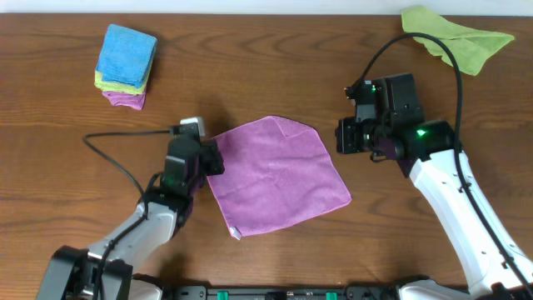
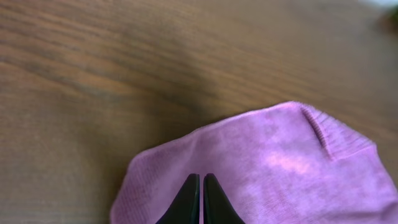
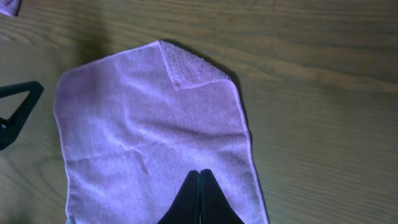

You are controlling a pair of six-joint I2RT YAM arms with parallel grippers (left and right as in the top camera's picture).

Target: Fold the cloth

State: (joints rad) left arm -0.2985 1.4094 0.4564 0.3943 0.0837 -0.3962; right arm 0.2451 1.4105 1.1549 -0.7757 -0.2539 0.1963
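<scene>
The lilac cloth [image 1: 275, 171] lies spread flat in the middle of the table, set like a diamond. Its far corner [image 1: 293, 127] is turned over, and a small white tag [image 1: 236, 233] shows at its near corner. My left gripper [image 1: 215, 160] is shut with its tips over the cloth's left corner; in the left wrist view the shut fingers [image 2: 201, 177] sit above the cloth [image 2: 280, 168]. My right gripper [image 1: 341, 137] is shut, just right of the cloth's right edge. In the right wrist view its fingers [image 3: 199, 173] hang over the cloth [image 3: 143, 124].
A folded stack [image 1: 127, 65] of blue, green and purple cloths stands at the back left. A lime-green cloth [image 1: 454, 35] lies at the back right. Black cables trail from both arms across the wooden table [image 1: 67, 200].
</scene>
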